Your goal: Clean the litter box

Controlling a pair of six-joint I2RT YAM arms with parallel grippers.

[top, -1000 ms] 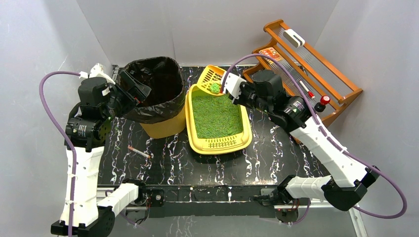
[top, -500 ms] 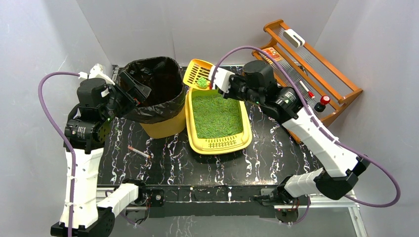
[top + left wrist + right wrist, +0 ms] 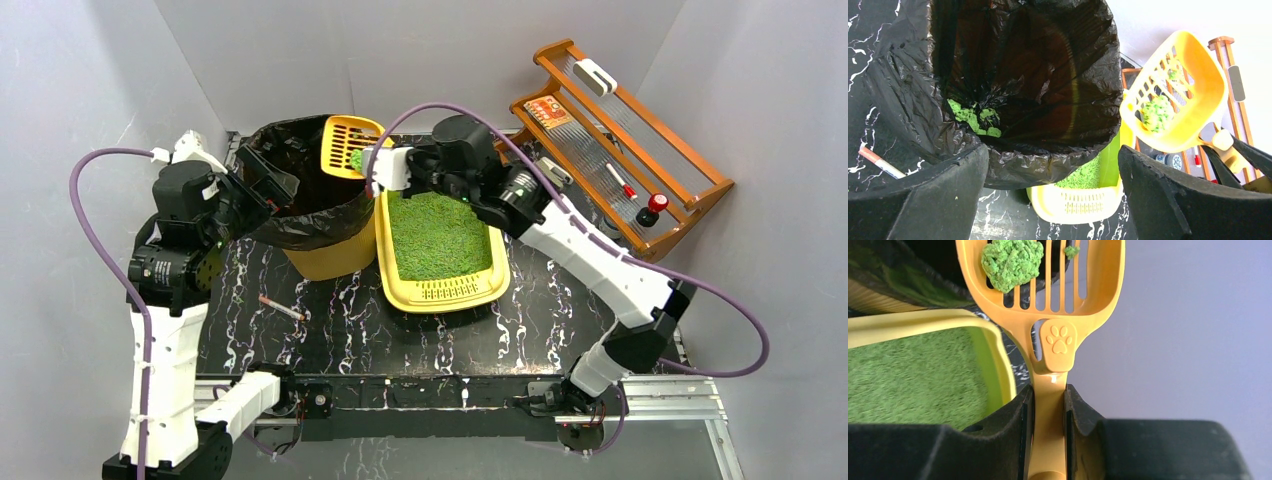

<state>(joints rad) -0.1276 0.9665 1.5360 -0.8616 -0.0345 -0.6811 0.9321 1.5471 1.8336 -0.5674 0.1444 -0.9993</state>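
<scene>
The litter box [image 3: 446, 291], a yellow tray of green litter with a slotted grate at its near end, lies mid-table. It also shows in the left wrist view [image 3: 1083, 202] and the right wrist view [image 3: 994, 352]. My right gripper [image 3: 380, 168] [image 3: 1048, 395] is shut on the handle of the orange slotted scoop [image 3: 350, 140] [image 3: 1058, 337]. The scoop hangs over the far right rim of the bin [image 3: 335, 262] with a green clump [image 3: 1010, 260] [image 3: 1157, 112] on its slots. My left gripper [image 3: 265, 175] [image 3: 1053, 152] stands open at the bin's left rim, holding nothing.
The bin's black bag [image 3: 1023, 75] has green clumps [image 3: 970, 117] at its bottom. A thin red-tipped stick [image 3: 282, 307] lies on the black marble table left of the litter box. A wooden rack [image 3: 620, 130] with small items stands at the back right.
My right arm has swung left, carrying the scoop and its clump from the litter box's far end to above the bin's rim. The left arm has barely moved.
</scene>
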